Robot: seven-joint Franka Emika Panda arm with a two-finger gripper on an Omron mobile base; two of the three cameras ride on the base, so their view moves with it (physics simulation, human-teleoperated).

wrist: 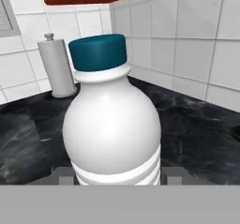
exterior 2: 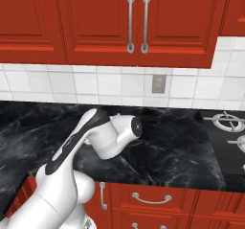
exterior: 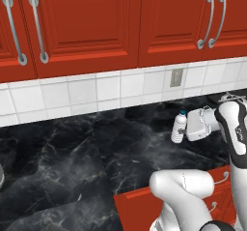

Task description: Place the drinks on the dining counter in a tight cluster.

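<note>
The white bottle with a teal cap (wrist: 112, 124) stands upright between my fingertips (wrist: 63, 175), which sit against both of its sides low down. My gripper (wrist: 117, 177) is shut on it. From the left base view the bottle (exterior: 179, 126) is at the far right of the black counter (exterior: 72, 152) with red cabinets and a white tiled wall, and my hand reaches it sideways from the right. I cannot tell whether its base rests on the counter. The other drinks and the dining counter are out of view.
A paper towel roll (wrist: 56, 68) stands on the counter behind the bottle by the tiled wall. A wall outlet (exterior: 176, 78) is above the bottle. A stove (exterior 2: 229, 127) lies at the right. Red upper cabinets (exterior 2: 136, 22) hang overhead.
</note>
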